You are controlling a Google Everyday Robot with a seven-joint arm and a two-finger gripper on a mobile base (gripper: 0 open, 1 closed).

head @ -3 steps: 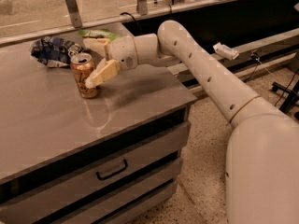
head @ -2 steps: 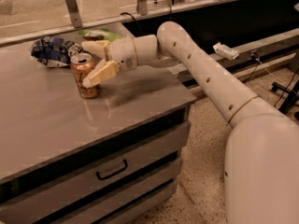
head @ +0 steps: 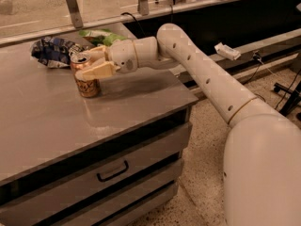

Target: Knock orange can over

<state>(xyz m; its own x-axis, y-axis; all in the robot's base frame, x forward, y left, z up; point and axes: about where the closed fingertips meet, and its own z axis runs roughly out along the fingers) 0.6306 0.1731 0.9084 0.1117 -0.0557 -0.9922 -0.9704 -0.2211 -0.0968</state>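
Note:
The orange can [head: 87,85] stands upright on the grey counter [head: 56,121], toward its back middle. It has a copper body with dark lettering and a silver top with a pull tab. My gripper [head: 83,63] reaches in from the right and is closing around the can's upper part. The near finger [head: 96,71] lies across the can's front just below the rim, and the far finger [head: 96,52] is behind it. The can's upper front is hidden by the near finger.
A crumpled blue-and-white chip bag [head: 54,51] lies just behind and left of the can. A green snack bag [head: 101,34] lies behind the gripper. The counter has drawers below with a handle [head: 112,171]. A railing runs along the back.
The gripper has moved left, so its near finger now crosses the can's front instead of sitting at its right side. The can has barely shifted and stays upright.

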